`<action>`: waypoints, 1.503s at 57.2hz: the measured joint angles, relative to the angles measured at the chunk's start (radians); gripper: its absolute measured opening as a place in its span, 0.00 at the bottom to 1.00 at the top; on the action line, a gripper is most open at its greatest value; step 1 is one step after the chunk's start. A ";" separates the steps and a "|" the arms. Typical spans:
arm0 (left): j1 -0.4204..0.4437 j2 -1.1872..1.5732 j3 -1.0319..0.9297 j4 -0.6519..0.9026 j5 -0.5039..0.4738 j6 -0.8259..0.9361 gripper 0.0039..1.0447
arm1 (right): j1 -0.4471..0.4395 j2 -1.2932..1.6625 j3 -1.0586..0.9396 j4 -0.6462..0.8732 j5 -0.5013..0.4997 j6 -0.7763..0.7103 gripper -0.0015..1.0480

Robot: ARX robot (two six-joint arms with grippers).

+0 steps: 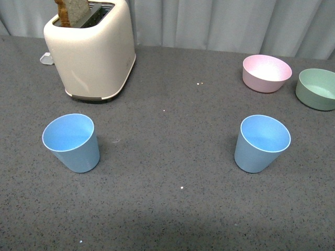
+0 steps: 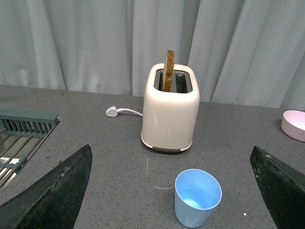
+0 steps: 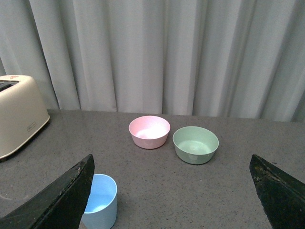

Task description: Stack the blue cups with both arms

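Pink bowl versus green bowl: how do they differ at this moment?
The pink bowl is pale pink; the green bowl is muted green. The pink bowl sits further left and slightly further back than the green bowl. In the front view the pink bowl shows whole, the green bowl is cut by the edge. Both stand upright, empty, close but apart.

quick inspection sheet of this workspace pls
surface: grey speckled table, a few white specks
job's things: left blue cup and right blue cup, upright, far apart, unstacked
clutter: toaster with toast sticking up; pink bowl beside green bowl
grippers: left gripper open, empty; right gripper open, empty
cables: white plug and cord lying loose beside toaster
surroundings: grey curtain behind; slatted rack at table edge
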 joint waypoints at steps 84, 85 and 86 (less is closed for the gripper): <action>-0.027 1.366 0.538 0.058 0.051 -0.317 0.94 | 0.000 0.000 0.000 0.000 0.000 0.000 0.91; -0.028 1.394 0.560 0.049 0.051 -0.320 0.94 | 0.000 0.000 0.000 0.000 0.000 0.000 0.91; -0.032 1.439 0.590 0.048 0.040 -0.334 0.94 | 0.000 0.000 0.000 0.000 0.000 0.000 0.91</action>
